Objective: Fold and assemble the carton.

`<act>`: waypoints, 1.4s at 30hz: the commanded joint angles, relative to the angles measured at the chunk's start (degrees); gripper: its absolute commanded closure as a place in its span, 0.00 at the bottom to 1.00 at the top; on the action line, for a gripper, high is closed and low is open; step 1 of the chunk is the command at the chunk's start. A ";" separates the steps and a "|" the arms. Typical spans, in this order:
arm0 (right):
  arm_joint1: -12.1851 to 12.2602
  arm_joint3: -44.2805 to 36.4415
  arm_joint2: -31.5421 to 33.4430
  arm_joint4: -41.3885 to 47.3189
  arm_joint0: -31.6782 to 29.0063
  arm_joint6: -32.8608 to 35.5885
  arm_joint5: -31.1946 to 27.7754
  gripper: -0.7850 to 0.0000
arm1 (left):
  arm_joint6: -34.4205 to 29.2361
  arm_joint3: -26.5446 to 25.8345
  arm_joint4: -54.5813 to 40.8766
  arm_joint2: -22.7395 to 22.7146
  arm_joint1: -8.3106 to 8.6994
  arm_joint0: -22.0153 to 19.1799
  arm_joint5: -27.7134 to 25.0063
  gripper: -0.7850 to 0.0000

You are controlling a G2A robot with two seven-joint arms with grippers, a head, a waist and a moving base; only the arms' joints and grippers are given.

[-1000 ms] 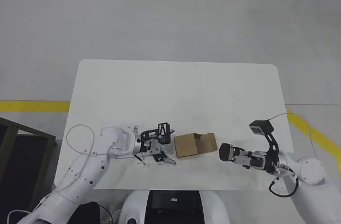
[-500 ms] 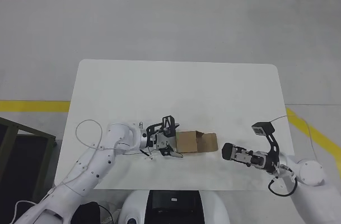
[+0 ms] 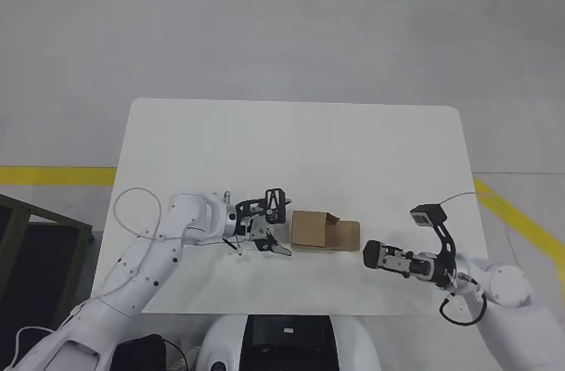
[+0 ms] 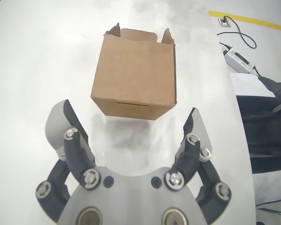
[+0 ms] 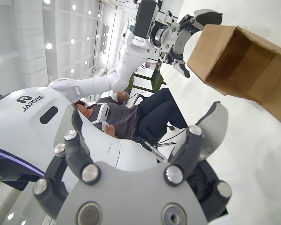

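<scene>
1. While the brown cardboard carton [image 3: 324,232] lies on its side on the white tabletop [image 3: 291,148], it is found near the front edge, roughly midway between the two end effectors.
2. Its closed end, where a tucked slot line can be seen in the left wrist view [image 4: 134,80], is turned toward the left end effector [image 3: 278,232].
3. Its open mouth is turned toward the right end effector [image 3: 370,252]. The hollow inside is seen from the right wrist view [image 5: 238,66], with the end flaps left unfolded and standing out from the rim.
4. The left end effector [image 4: 129,108] is held released, with its fingers spread wider than the carton. It is placed just beside the closed end, and a narrow strip of tabletop is seen between the fingertips and the cardboard.
5. From the right wrist view the same left end effector [image 5: 194,44] is seen beyond the carton, one finger above and one below the closed end.
6. The right end effector [image 5: 145,113] is also held released, with nothing between its fingers. It is kept near the open mouth but apart from it.
7. A yellow line [image 3: 45,174] is painted on the grey floor beside the tabletop.
8. A power adapter with its cable [image 4: 238,59] is seen on the floor past the tabletop edge.
</scene>
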 commanded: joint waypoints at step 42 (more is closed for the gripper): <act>-3.04 8.42 -13.11 -9.73 10.61 -7.91 -1.26 0.00 | 5.68 6.28 -2.00 11.23 0.20 -9.03 0.97 0.00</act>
